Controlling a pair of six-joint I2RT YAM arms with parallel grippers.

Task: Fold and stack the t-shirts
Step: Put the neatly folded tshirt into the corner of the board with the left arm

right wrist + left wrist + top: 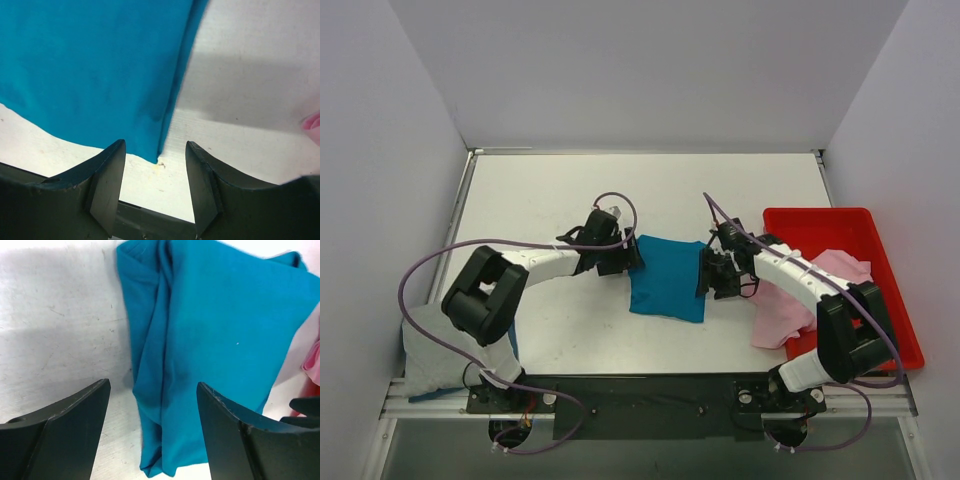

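Seen from above, a white bench (pixel 550 190) sits between pale walls, with two black-and-white robot arms reaching in from its near edge.

At the far left, a light grey t-shirt (pixel 435 350) lies folded at the bench's near left corner, partly under the bent elbow of the left arm (pixel 485 290).

That arm stretches right to the middle of the bench, where the left pincer (pixel 632 255) meets the left edge of a teal-blue t-shirt (pixel 668 280). In its wrist camera, the left pincer (pixel 152 387) stands wide open, its two dark fingers apart and clamped on nothing. The folded, creased teal-blue t-shirt (pixel 215 330) lies flat on the bench (pixel 55 325) below and beyond them.

The teal-blue t-shirt is a rough folded rectangle at the bench's centre, between the two pincers.

The right pincer (pixel 705 272) is at the shirt's right edge. Its wrist camera shows the right pincer (pixel 155 147) open too, gripping nothing. A corner of the teal-blue t-shirt (pixel 90 65) lies on the bench (pixel 250 75) just ahead of the gap between the fingers.

Further right, a pale pink t-shirt (pixel 800 300) lies bunched, part on the bench and part over the left rim of a red tray (pixel 840 225), with the right arm (pixel 790 275) crossing above it
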